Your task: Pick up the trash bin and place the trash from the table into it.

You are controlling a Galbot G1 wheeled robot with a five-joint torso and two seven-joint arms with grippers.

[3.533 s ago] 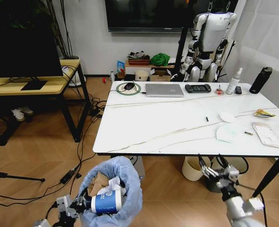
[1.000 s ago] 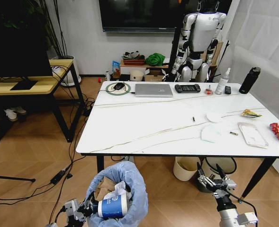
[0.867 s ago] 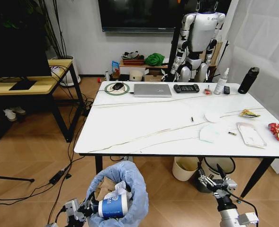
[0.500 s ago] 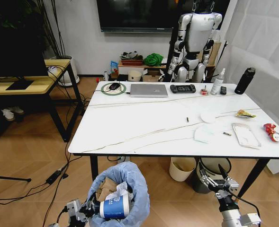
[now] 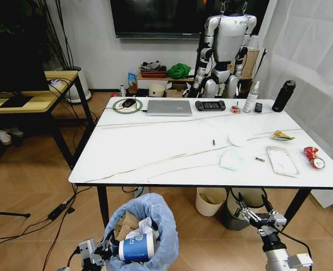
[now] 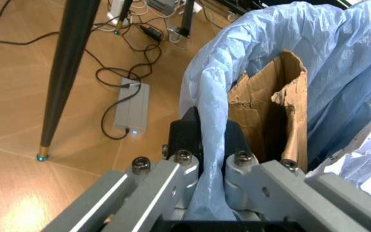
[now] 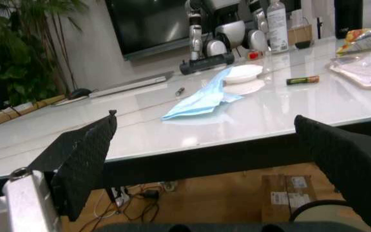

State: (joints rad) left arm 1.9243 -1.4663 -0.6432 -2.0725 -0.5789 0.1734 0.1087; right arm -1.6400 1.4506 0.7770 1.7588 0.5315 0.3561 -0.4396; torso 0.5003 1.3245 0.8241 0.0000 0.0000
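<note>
Since the earlier head pictures, the whole scene has slid leftward and more of the table's right end is seen; the camera has moved, while the litter on the table lies as it lay. The left gripper (image 5: 98, 252) and the trash bin (image 5: 145, 234) have kept their place low in the head view, in front of the table's near edge.

The left gripper is pinched on the bin's rim. In the left wrist view its fingers (image 6: 189, 133) are seen pressed together over the light-blue bag (image 6: 314, 53), one outside the rim and one inside, which the head view is too far off to show. Inside the bin a crushed brown cardboard carton (image 6: 272, 111) stands against the bag; in the head view a blue-white paper cup (image 5: 137, 248) and white crumpled tissue (image 5: 143, 227) are seen beside it.

On the table (image 5: 155, 152), toward its right end, a light-blue face mask (image 5: 230, 160) lies just nearer than a round white lid (image 5: 237, 139); farther right are a clear plastic wrapper (image 5: 282, 160), a yellow snack wrapper (image 5: 282, 135) and a crushed red can (image 5: 313, 160) near the right edge.

The right gripper (image 5: 257, 213) is held below the table's near edge, right of the bin, with its fingers spread wide. From the right wrist view the tabletop (image 7: 172, 133) is seen almost edge-on between the two dark fingers (image 7: 82, 159), with the mask (image 7: 202, 100), the lid (image 7: 243, 73) and a small pen-like stick (image 7: 303, 79) beyond.
</note>
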